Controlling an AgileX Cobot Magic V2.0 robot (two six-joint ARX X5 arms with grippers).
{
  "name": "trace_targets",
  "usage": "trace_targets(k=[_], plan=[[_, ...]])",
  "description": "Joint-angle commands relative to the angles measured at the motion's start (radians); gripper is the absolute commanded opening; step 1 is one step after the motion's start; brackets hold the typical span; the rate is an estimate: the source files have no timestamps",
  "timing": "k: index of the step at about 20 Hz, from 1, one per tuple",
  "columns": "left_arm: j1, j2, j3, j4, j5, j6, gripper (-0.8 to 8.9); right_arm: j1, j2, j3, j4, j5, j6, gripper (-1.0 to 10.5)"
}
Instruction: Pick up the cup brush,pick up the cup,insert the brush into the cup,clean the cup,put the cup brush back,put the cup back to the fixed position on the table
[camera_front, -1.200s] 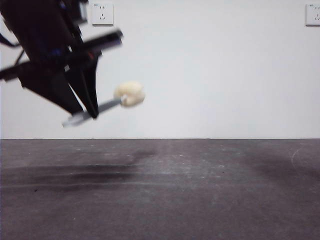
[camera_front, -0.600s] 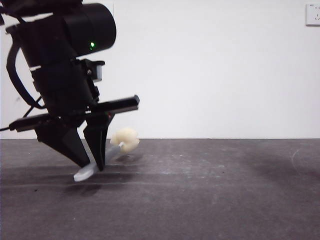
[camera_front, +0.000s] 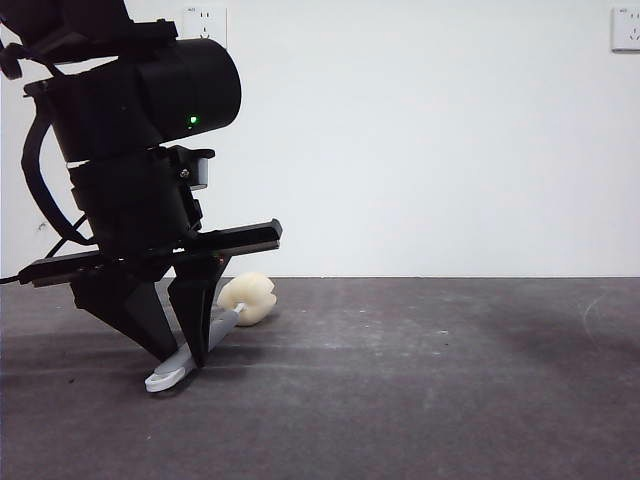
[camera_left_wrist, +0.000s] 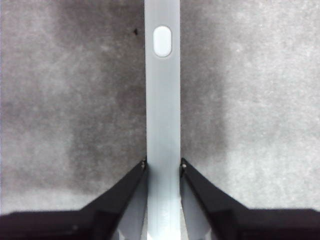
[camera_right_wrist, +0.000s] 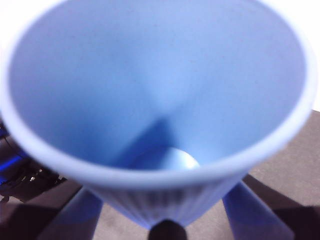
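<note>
The cup brush (camera_front: 247, 298) has a grey handle and a cream sponge head. It lies low on the table (camera_front: 450, 380) at the left of the front view, handle end and head touching the surface. My left gripper (camera_front: 185, 358) is shut on its handle, which the left wrist view (camera_left_wrist: 163, 100) shows between the two jaws of that gripper (camera_left_wrist: 163, 164). The blue cup (camera_right_wrist: 160, 90) fills the right wrist view, mouth toward the camera and empty. My right gripper (camera_right_wrist: 165, 200) is shut on its ribbed lower part. The cup and the right gripper are out of the front view.
A white wall stands behind the table, with a socket (camera_front: 626, 28) at the top right and another (camera_front: 205, 25) partly behind the left arm. The dark table stretches to the right of the brush.
My left gripper has come down from mid-air with the brush. The brush has gone from hanging above the table to resting on it.
</note>
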Motion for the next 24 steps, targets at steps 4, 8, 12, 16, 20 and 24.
trace_targets(k=[4,8,12,16,20,24], plan=[[-0.002,0.007,-0.010,-0.001,0.023,-0.011,4.39,0.001,0.000,0.002,-0.003,-0.002,0.011,-0.1],[-0.002,-0.056,-0.010,-0.003,0.023,0.035,4.40,0.001,0.001,0.002,-0.009,-0.002,0.009,-0.1],[-0.002,-0.234,-0.010,-0.007,0.023,0.100,4.40,0.000,0.061,-0.003,0.007,-0.008,-0.003,-0.1],[-0.005,-0.499,-0.010,-0.063,0.022,0.165,4.40,-0.024,0.179,-0.047,0.159,-0.072,-0.022,-0.1],[-0.004,-0.776,-0.010,-0.153,0.021,0.191,4.40,-0.080,0.290,-0.126,0.323,-0.125,-0.088,-0.1],[-0.004,-1.000,-0.010,-0.235,0.021,0.190,4.40,-0.147,0.404,-0.222,0.463,-0.164,-0.087,-0.1]])
